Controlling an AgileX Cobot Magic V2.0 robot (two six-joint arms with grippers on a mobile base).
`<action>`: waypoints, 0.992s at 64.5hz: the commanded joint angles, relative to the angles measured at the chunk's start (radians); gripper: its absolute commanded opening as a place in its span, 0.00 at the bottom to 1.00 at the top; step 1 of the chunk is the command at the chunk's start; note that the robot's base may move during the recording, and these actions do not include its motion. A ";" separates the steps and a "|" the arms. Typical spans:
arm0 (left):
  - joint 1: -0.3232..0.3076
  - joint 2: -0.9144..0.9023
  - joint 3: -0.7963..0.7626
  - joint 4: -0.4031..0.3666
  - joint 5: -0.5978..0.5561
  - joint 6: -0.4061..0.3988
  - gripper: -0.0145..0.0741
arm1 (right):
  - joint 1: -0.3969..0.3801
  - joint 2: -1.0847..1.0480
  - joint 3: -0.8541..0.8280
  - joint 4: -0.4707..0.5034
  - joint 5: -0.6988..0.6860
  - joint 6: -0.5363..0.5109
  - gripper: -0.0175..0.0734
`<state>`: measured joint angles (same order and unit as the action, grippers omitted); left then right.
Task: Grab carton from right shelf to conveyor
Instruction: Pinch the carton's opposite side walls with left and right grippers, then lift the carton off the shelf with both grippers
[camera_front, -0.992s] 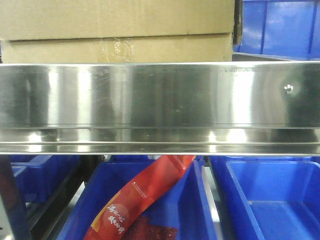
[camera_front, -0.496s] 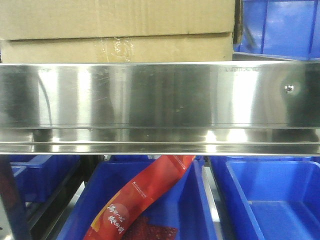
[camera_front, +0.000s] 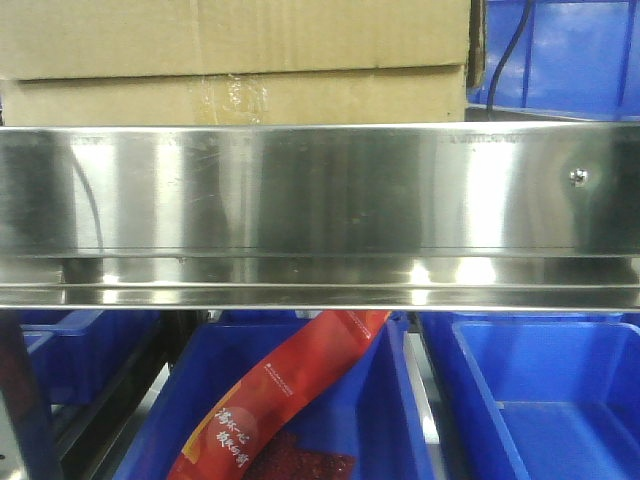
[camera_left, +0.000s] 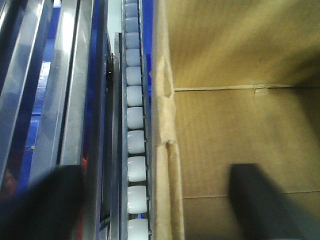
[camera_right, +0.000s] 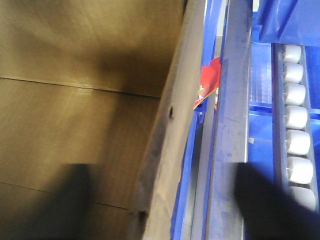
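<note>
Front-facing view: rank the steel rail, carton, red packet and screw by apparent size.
1. steel rail, spanning the whole frame
2. carton, though cropped by the frame and partly hidden behind the rail
3. red packet
4. screw, tiny

Front view faces shelf rail (camera_front: 320, 190); wrists overlook carton (camera_left: 240, 125).

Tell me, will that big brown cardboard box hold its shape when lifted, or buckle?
Probably light: the carton looks open and empty inside. Its rim is creased and dented, so the wall may flex if pinched there. Beside it run white rollers, so it might slide easily when nudged.
</note>
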<state>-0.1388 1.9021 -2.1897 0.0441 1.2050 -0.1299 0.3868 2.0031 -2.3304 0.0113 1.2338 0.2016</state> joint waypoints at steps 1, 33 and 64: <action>0.004 0.005 -0.010 -0.003 0.008 -0.005 0.30 | -0.003 -0.006 -0.012 -0.006 -0.013 -0.007 0.29; 0.002 -0.069 -0.093 -0.006 0.016 -0.005 0.16 | 0.019 -0.142 -0.014 -0.006 -0.013 -0.067 0.12; -0.176 -0.389 0.165 0.098 0.016 -0.068 0.15 | 0.034 -0.443 0.262 -0.003 -0.013 -0.128 0.12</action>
<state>-0.2834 1.5738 -2.0911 0.1246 1.2449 -0.1710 0.4205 1.6181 -2.1442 0.0000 1.2419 0.1030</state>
